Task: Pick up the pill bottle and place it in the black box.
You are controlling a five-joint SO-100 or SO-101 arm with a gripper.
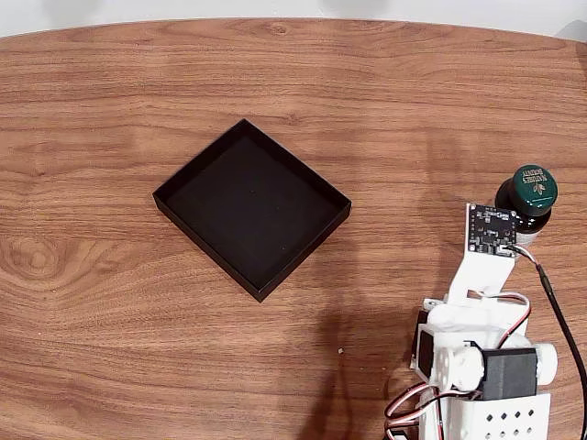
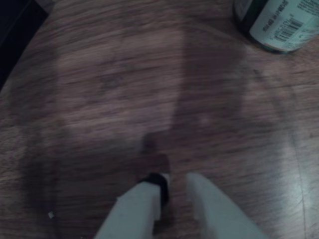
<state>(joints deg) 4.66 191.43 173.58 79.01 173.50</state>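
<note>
Small dark green cylindrical pill bottle (image 1: 529, 195) standing upright on the wood-grain table (image 1: 110, 110), at the far right edge in the fixed view, just beside the arm's small dark circuit board (image 1: 492, 229). Round green cap with pale print visible from above there; white printed label with barcode (image 2: 279, 25) visible in the wrist view, at the top right corner. Bottle base resting on the tabletop, well apart from the fingertips.

Shallow square matte-black box (image 1: 252, 209), low walls, set diamond-wise near table centre in the fixed view, well apart from the bottle to its left. A dark corner at the top left of the wrist view, too blurred to identify firmly.

White plastic two-finger gripper (image 2: 175, 180) entering the wrist view from the bottom edge. Jaws parted by a narrow gap, nothing between them, bare wood beneath. Black pad on the left fingertip.

White printed arm (image 1: 481, 348) with red, black and white wiring at the lower right of the fixed view. Table surface smooth, brown, with a slight sheen.
</note>
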